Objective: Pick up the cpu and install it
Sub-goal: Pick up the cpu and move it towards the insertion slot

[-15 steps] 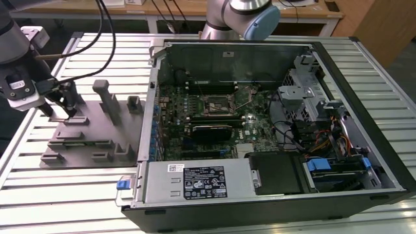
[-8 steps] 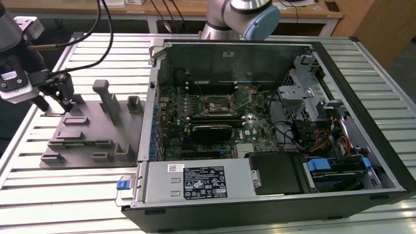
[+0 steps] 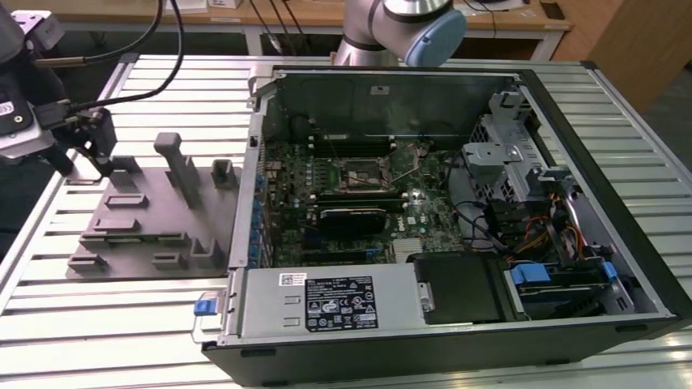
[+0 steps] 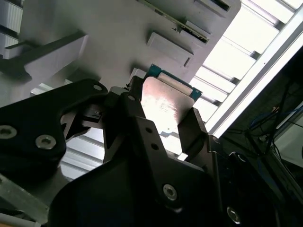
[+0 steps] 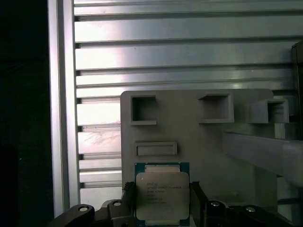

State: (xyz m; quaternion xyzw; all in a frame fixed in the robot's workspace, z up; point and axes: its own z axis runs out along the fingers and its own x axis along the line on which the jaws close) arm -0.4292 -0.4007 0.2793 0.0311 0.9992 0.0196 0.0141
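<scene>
Clamping the cpu (image 5: 162, 191) — gripper (image 4: 165, 103) (at grey tray (image 5: 189, 125))

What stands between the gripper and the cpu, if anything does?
Nothing visible does. In both wrist views the gripper has the cpu between its fingers, one on each opposite edge, over the grey holder.
</scene>
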